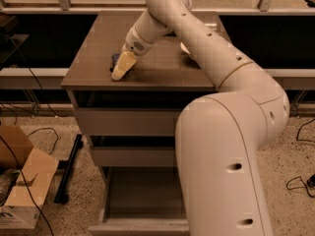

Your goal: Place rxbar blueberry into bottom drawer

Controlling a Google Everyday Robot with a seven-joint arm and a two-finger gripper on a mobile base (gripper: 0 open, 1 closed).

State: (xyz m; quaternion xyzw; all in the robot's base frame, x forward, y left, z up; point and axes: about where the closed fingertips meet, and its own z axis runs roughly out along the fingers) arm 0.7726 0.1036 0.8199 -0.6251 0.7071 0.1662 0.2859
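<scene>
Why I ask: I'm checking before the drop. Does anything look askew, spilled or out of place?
Nothing stands out. The hand is down on the cabinet top at the rxbar blueberry, which it mostly hides. The bottom drawer stands pulled open, which suits the task. No spill or damage shows.

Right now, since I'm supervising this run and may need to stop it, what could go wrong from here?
The hand sits low on the cabinet top over the rxbar blueberry, which is mostly hidden beneath it; a poor grip could push the bar toward the edge. The bottom drawer is open, but the arm covers its right side in this view, so a drop there may be hard to check.
</scene>
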